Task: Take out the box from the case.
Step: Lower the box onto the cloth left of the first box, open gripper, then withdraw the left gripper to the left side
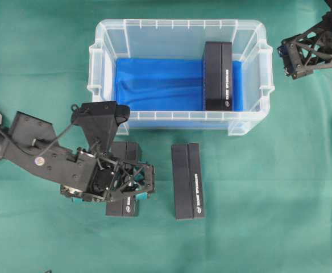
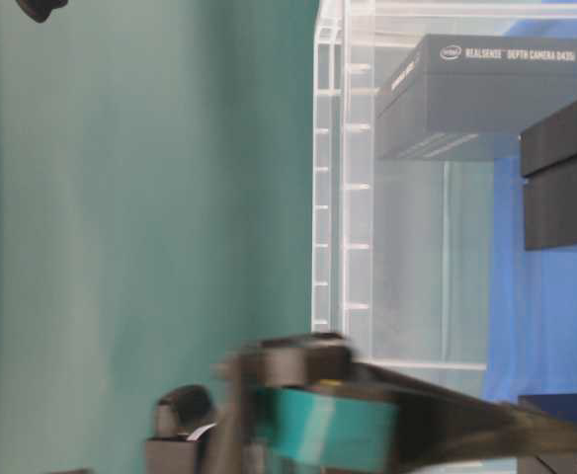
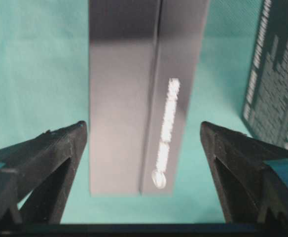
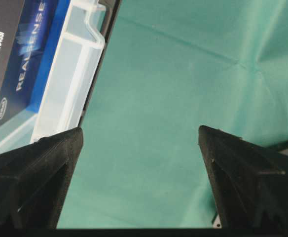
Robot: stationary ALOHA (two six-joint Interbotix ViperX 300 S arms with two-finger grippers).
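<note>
A big clear case [image 1: 180,34] sits at the top middle of the overhead view on a green worktop [image 1: 279,187]. It has a blue cloth [image 1: 160,85] on its floor. One black box [image 1: 218,75] is inside the case, close against the right wall. Most of the blue floor to its left is bare.

Two more black boxes lie on the worktop, just below the near edge of the case. The middle box [image 1: 188,181] lies by itself with green cloth showing all around it. The left box [image 1: 124,170] is partly hidden under the left gripper [image 1: 143,185].

The left gripper hangs over that box with its fingers [image 3: 45,163] spread wide apart. In the left wrist view the box [image 3: 144,94] lies between the fingers with a gap on each side, so nothing is held. The edge of the middle box [image 3: 277,79] shows at the right of that view.

The right gripper [image 1: 294,60] sits at the upper right of the overhead view, outside the right wall of the case. Its fingers [image 4: 40,173] are wide apart too, with only green cloth between them. The rim of the case [image 4: 80,54] is at the upper left of its view. There is lots of room on the right side of the worktop.
</note>
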